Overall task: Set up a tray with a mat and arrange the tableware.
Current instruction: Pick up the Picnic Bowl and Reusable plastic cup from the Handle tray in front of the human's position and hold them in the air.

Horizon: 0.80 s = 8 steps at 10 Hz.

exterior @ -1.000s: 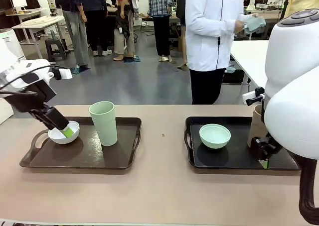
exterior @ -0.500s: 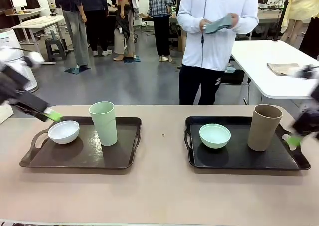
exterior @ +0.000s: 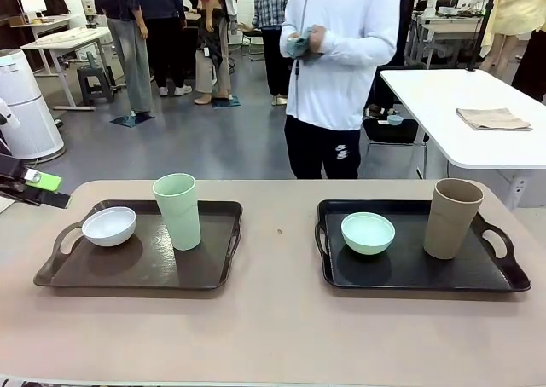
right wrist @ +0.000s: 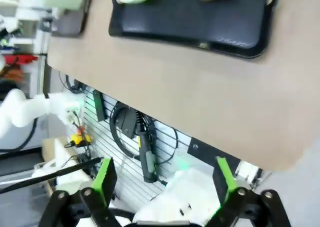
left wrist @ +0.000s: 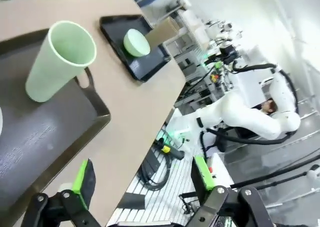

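Note:
Two dark trays sit on the table. The left tray (exterior: 136,268) holds a white bowl (exterior: 108,226) and a pale green tumbler (exterior: 177,210). On the right tray (exterior: 409,272) stand a mint green bowl (exterior: 368,233) and a tan tumbler (exterior: 452,218). My left gripper (exterior: 44,189) hangs open at the far left edge, clear of the tray. In its wrist view the left gripper (left wrist: 141,174) is empty, with the tumbler (left wrist: 60,59) ahead. My right gripper (right wrist: 165,179) is open and empty, out past the table edge below the right tray (right wrist: 200,27). A person across the table holds a folded blue-grey mat (exterior: 299,44).
A bare strip of tabletop (exterior: 279,259) separates the two trays, and the front of the table is free. A white side table (exterior: 461,127) with a folded cloth (exterior: 493,118) stands at the back right. Several people stand in the background.
Both arms have pulled back from the trays: the left one to the far left edge, the right one out of the front view. The person has stepped left with the mat.

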### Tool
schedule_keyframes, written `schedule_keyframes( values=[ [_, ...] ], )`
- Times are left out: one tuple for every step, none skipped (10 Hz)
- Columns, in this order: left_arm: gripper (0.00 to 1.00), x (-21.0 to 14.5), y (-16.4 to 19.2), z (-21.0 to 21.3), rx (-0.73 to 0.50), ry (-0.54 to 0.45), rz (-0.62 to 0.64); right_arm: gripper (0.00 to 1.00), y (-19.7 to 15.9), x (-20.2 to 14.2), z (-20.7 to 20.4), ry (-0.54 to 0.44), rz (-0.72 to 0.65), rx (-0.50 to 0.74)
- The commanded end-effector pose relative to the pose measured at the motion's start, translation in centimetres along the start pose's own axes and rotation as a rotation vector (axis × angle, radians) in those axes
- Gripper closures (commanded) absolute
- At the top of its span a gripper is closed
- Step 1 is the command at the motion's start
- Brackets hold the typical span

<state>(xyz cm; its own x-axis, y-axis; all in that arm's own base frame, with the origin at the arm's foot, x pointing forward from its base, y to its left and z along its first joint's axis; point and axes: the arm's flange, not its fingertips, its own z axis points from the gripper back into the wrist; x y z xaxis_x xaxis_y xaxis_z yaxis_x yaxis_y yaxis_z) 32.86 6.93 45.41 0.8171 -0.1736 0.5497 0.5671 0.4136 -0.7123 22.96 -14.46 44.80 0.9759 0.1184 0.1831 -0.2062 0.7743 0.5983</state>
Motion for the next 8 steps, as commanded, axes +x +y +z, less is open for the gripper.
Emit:
schedule_keyframes(
  values=[
    [0.00, -0.4, 0.7, -0.4, -0.044, -0.022, 0.012, 0.00, 2.5, 0.6, -0.6, 0.082, 0.130, 0.600],
    [0.00, 0.2, 0.6, -0.9, -0.111, -0.035, 0.007, 0.00, 3.0, 1.1, -1.4, -0.002, 0.062, 0.700],
    [0.00, -1.0, 1.2, -2.1, -0.211, -0.078, 0.030, 0.00, 2.9, 1.0, -2.1, -0.040, 0.012, 0.780],
    [0.00, -1.4, 1.4, -2.7, -0.310, -0.105, 0.076, 0.00, 3.5, 1.2, -3.1, -0.048, 0.007, 0.874],
    [0.00, -1.3, 1.6, -3.2, -0.342, -0.108, 0.082, 0.00, 4.6, 1.6, -3.7, -0.021, 0.041, 0.926],
    [0.00, -1.5, 1.6, -3.7, -0.395, -0.135, 0.080, 0.00, 5.6, 1.8, -4.3, 0.022, 0.062, 0.936],
    [0.00, -1.6, 1.7, -4.0, -0.390, -0.145, 0.071, 0.00, 6.3, 1.9, -4.8, 0.091, 0.060, 0.829],
    [0.00, -1.0, 1.4, -3.3, -0.356, -0.114, 0.088, 0.00, 5.2, 2.1, -2.9, -0.027, 0.051, 0.915]
  ],
)
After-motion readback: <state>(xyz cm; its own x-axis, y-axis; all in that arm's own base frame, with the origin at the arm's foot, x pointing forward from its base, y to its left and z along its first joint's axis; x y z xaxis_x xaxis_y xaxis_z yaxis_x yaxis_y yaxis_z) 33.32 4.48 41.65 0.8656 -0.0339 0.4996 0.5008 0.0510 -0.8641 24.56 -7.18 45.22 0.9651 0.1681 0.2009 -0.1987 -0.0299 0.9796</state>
